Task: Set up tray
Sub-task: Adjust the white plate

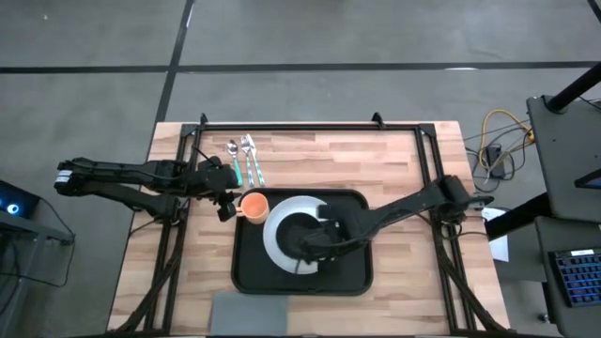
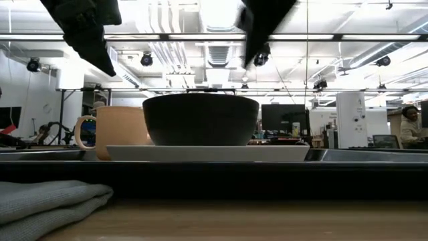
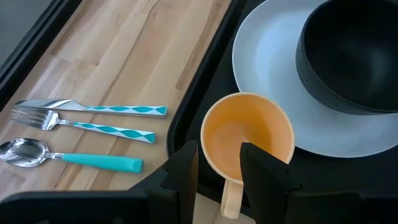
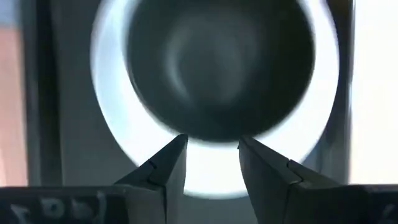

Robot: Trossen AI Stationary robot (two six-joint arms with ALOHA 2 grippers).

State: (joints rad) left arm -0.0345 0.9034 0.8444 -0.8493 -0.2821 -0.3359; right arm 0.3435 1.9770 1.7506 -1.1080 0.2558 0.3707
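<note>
The black tray lies mid-table. On it a white plate carries a black bowl, and an orange cup stands upright on the tray's far left corner, beside the plate. My right gripper hangs open above the bowl's rim, clear of it, as the low view shows. My left gripper is open above the cup's handle, well above the cup, touching nothing.
A knife, a fork and a spoon with turquoise handles lie side by side on the wood beyond the tray's far left corner. A folded grey napkin lies at the table's near edge.
</note>
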